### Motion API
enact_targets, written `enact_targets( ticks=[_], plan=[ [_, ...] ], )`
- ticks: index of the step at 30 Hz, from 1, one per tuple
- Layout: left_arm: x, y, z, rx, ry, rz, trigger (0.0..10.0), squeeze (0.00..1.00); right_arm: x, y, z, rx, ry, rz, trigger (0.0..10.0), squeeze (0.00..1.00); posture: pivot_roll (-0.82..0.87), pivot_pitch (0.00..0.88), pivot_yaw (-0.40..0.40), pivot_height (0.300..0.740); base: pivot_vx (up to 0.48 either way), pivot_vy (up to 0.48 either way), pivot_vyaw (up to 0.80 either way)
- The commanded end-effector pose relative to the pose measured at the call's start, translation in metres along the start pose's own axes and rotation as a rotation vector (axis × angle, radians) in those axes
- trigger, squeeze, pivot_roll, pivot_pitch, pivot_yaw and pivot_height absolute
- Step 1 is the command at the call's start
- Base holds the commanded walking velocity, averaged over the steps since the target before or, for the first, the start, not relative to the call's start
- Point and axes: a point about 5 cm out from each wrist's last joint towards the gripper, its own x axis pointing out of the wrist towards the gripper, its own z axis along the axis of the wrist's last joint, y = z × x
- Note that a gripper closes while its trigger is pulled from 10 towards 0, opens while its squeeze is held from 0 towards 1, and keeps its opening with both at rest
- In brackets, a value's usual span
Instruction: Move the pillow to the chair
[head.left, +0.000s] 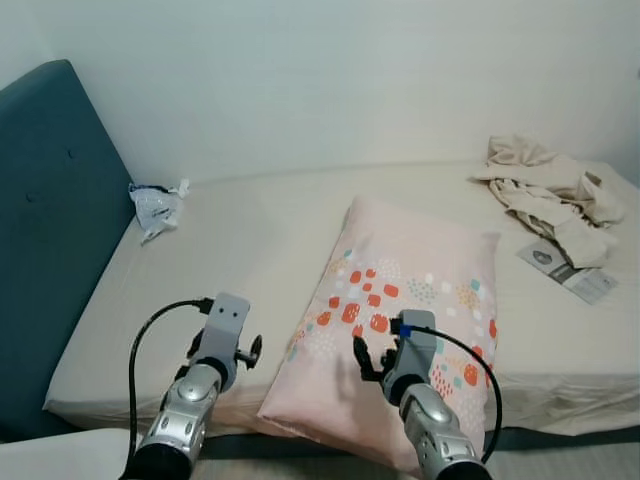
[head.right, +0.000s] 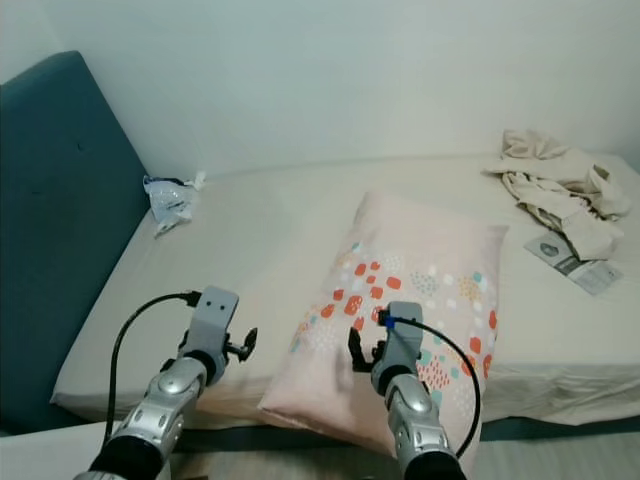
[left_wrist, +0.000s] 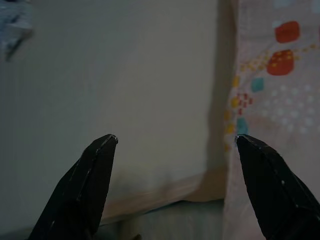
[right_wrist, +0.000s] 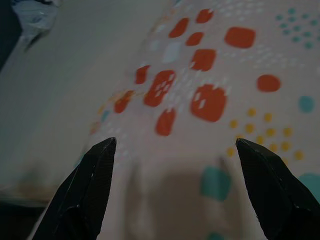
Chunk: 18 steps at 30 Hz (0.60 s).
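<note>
At the bed's (head.left: 250, 235) near edge, the left gripper (left_wrist: 175, 145) hangs with fingers apart just beside the pillow (head.left: 410, 300). The right gripper (right_wrist: 175, 145), fingers spread too, hovers over the pillow's near end. A crumpled bag (head.left: 155, 208) and clothes (head.left: 550, 195) lie toward the far corners.

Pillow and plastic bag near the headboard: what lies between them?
Only bare bed sheet lies between the pillow and the plastic bag, as the left eye view shows.

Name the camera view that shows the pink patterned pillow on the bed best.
The left eye view: the whole pink patterned pillow lies in frame on the beige bed. The right eye view matches it. The right wrist view gives a close-up of the pattern, the left wrist view an edge.
</note>
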Motion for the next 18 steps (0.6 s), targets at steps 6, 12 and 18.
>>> enact_targets(
  ticks=[6, 12, 18],
  plan=[
    [-0.004, -0.004, -0.015, -0.036, 0.064, 0.043, 10.0, 0.0, -0.004, -0.006, -0.003, -0.021, 0.028, 0.012, 10.0, 0.0, -0.06, 0.101, 0.02, 0.74, 0.0, 0.0, 0.0],
    [-0.008, 0.0, -0.019, -0.05, 0.059, 0.071, 10.0, 0.0, -0.003, -0.004, -0.004, -0.031, 0.042, 0.033, 10.0, 0.0, -0.05, 0.094, -0.004, 0.74, 0.0, 0.0, 0.0],
    [-0.009, 0.007, -0.016, -0.068, 0.035, 0.101, 10.0, 0.0, -0.001, 0.003, -0.002, -0.043, 0.046, 0.058, 10.0, 0.0, -0.04, 0.084, -0.024, 0.74, 0.0, 0.48, 0.0]
  ],
)
